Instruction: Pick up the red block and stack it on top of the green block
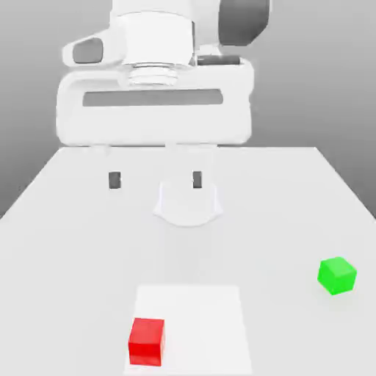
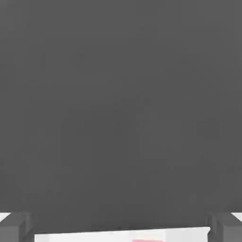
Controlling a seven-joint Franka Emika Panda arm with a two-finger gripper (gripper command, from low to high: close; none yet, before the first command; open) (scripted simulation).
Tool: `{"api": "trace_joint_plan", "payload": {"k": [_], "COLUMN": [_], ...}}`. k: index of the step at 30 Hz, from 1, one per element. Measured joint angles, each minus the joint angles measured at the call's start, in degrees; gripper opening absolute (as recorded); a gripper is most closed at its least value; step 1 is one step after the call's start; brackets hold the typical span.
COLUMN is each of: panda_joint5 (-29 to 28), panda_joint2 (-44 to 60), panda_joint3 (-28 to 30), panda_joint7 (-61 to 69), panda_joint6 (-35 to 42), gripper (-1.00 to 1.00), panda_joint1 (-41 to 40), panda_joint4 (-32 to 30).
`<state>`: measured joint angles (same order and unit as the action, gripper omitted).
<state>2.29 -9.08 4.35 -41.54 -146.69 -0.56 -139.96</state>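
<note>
The red block [image 1: 147, 341] lies on the white table [image 1: 66, 242] near its front edge, a little toward the exterior view's left. The green block [image 1: 337, 275] rests apart from it, farther back on the exterior view's right. My gripper [image 1: 155, 180] hangs high over the table, away from both blocks, open with nothing between its dark fingertips [image 1: 114, 180]. In the hand view the gripper [image 2: 120, 228] has its fingertips [image 2: 14, 228] standing wide apart, and a thin reddish sliver [image 2: 147, 240] shows at the frame's edge.
A brighter square patch [image 1: 205, 316] marks the table under and beside the red block. The arm's round base [image 1: 187, 209] stands at the table's middle, behind the blocks. The table's edges run along the exterior view's left and right sides.
</note>
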Motion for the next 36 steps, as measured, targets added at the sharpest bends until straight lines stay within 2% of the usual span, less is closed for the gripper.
{"api": "trace_joint_plan", "payload": {"k": [9,14,15,22,27,36], "panda_joint5": [0.25,1.82,2.06,2.02,0.07,0.75], "panda_joint2": [18.64,29.02,30.07,29.81,20.91,13.76], "panda_joint3": [0.99,-0.62,-0.85,-0.83,-0.07,-13.83], "panda_joint7": [1.53,2.78,2.98,2.97,1.72,12.93], "panda_joint6": [-7.91,-16.04,-16.91,-16.7,-9.26,-6.48], "gripper": [0.0,0.0,-1.0,-1.0,-1.0,-1.0], "panda_joint1": [-1.56,-2.99,-3.17,-3.16,-2.33,9.41], "panda_joint4": [-3.95,-2.87,-2.72,-2.76,-4.22,-8.48]}}
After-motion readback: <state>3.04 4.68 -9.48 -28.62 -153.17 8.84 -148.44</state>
